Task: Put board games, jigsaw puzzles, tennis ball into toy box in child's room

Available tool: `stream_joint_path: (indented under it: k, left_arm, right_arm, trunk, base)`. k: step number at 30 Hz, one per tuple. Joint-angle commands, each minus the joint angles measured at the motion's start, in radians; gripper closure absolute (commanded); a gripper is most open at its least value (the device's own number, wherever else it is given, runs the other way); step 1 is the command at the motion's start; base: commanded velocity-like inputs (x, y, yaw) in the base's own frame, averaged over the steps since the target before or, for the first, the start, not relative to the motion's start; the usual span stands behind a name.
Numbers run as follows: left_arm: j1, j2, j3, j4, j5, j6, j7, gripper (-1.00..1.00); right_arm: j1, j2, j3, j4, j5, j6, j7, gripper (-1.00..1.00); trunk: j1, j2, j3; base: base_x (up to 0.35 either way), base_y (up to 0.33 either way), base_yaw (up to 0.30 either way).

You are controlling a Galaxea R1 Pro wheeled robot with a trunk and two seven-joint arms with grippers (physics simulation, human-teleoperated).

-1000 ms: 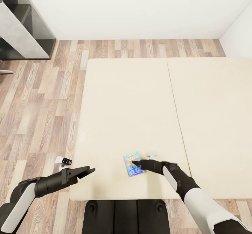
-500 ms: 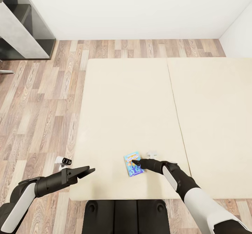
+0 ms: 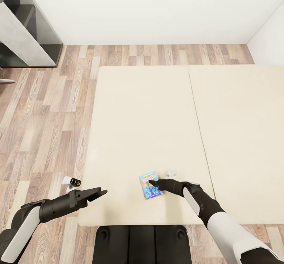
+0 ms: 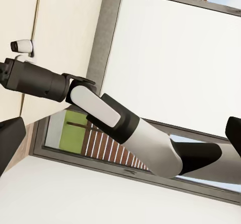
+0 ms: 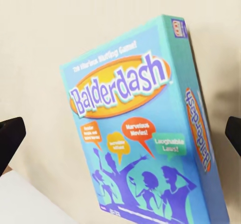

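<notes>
Jaws of the right gripper (image 3: pixel 152 183) stand open over the small blue board game (image 3: pixel 150 185). It lies near the bed's (image 3: pixel 130 110) front edge. Left gripper (image 3: pixel 98 193): open, empty.

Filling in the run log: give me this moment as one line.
stage: reaching for game | right gripper: open, over blue board game | game: flat on bed | left gripper: idle beside bed

Wood-plank floor (image 3: pixel 51 110), mixed brown and grey boards, runs along the left side and across the far end. White wall (image 3: pixel 150 11) at the far edge, a second white wall (image 3: pixel 272 39) meeting it at far right. Grey shelving unit (image 3: pixel 27 31) with dark open compartments stands in the far left corner. Left wrist view: grey-framed window (image 4: pixel 75 136) set in a white wall, green and brick-red beyond the glass.
</notes>
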Motion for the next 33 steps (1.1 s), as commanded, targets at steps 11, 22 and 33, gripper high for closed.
stream_joint_path:
  k: [11, 22, 33]
  left_arm:
    - [-0.001, 0.0, 0.0, 0.0, 0.001, 0.005, -0.002, -1.0]
    - [-0.001, -0.001, -0.001, 0.0, 0.001, 0.004, -0.001, -1.0]
    - [0.0, -0.001, -0.003, 0.0, 0.001, 0.004, -0.001, -1.0]
  right_arm:
    - [0.0, -0.001, 0.003, 0.0, -0.009, 0.012, -0.004, -1.0]
    - [0.0, -0.002, 0.002, 0.001, -0.011, 0.014, 0.006, -1.0]
    - [0.0, -0.001, 0.002, 0.002, -0.009, 0.015, 0.008, -1.0]
  trunk:
    - [0.001, -0.001, -0.001]
    - [0.001, -0.001, -0.001]
    - [0.001, -0.001, -0.001]
  base:
    - [0.0, 0.0, 0.0]
    - [0.0, 0.0, 0.0]
    - [0.0, 0.0, 0.0]
